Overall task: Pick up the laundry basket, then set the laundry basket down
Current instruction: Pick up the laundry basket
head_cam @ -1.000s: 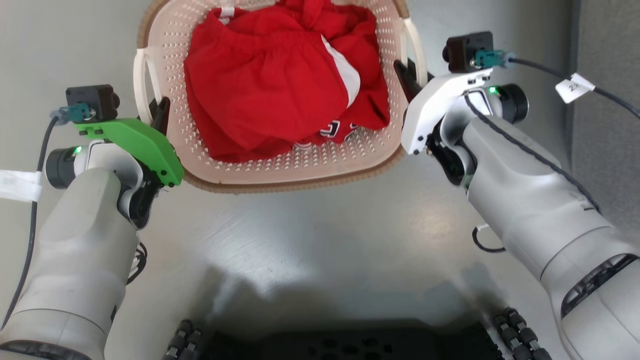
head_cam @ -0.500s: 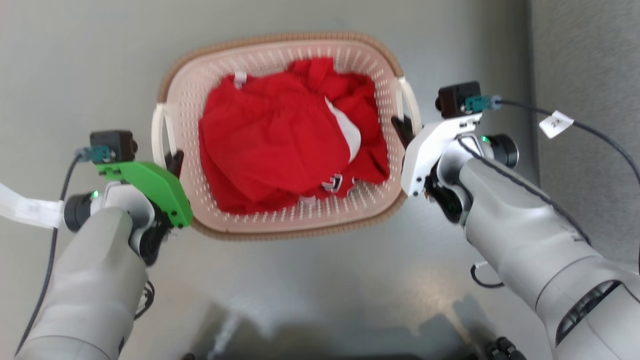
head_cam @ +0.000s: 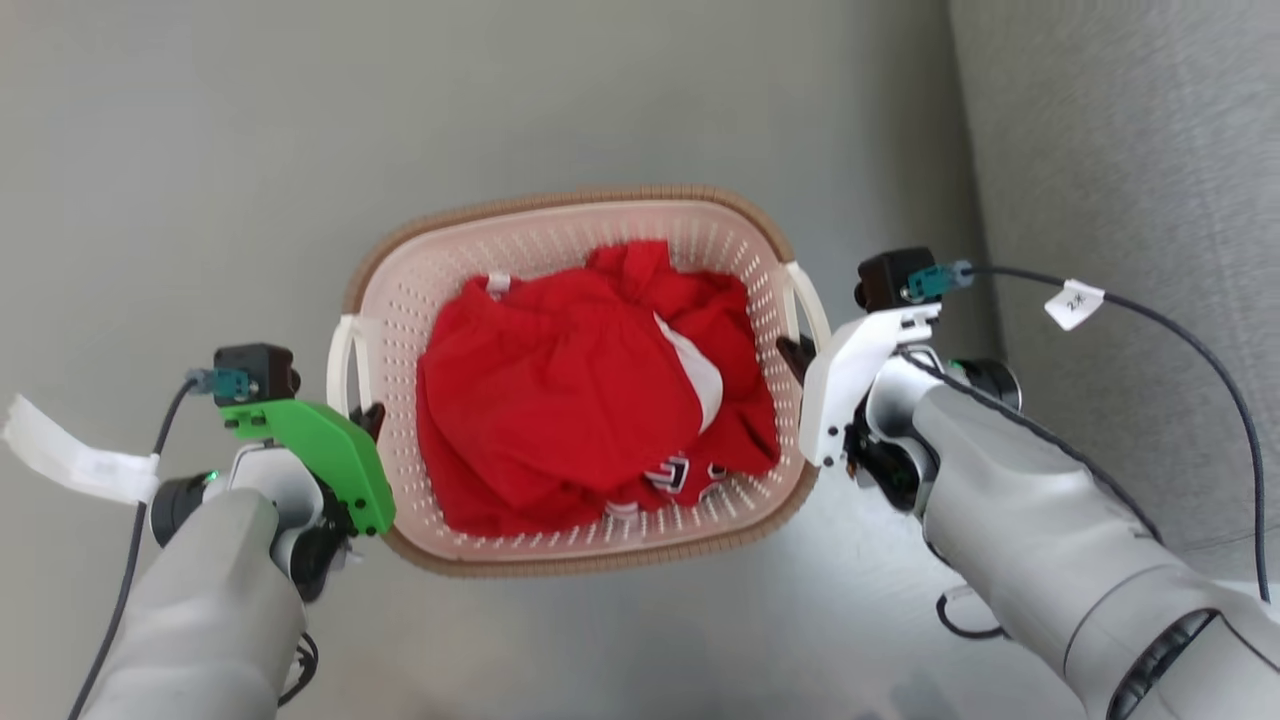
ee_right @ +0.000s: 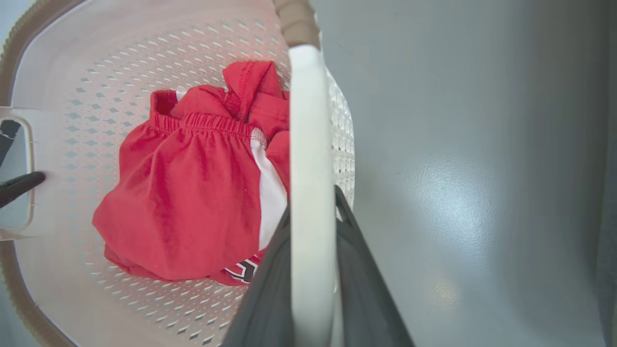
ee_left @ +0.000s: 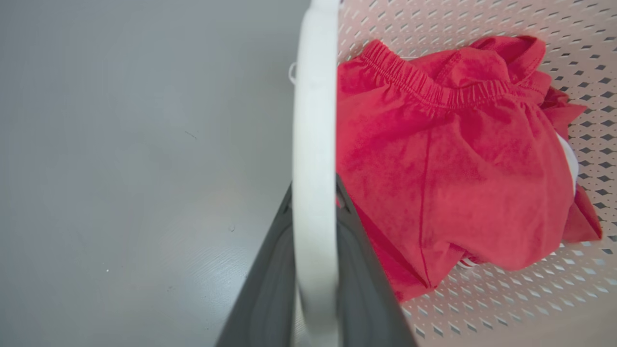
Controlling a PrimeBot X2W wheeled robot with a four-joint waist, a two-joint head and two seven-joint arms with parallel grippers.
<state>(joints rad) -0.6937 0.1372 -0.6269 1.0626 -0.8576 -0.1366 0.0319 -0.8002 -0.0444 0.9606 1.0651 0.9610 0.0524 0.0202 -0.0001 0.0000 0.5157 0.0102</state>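
Lighting bright, even and diffuse from overhead; shadows faint. Soft glare patches noted on the grey floor (ee_right: pixel 448 202). Both wrist views bend at the edges, and the white handle (ee_left: pixel 313 193) nearest each lens is out of focus. Head view slightly soft.

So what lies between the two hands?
The laundry basket, holding red clothing; left hand and right hand each clamp one side of it, in the head view.

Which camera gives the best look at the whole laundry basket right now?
The head view: the laundry basket shows whole from above, brown rim all round, left gripper and right gripper at its handles. Each wrist view shows one white handle between dark fingers, plus part of the perforated inside.
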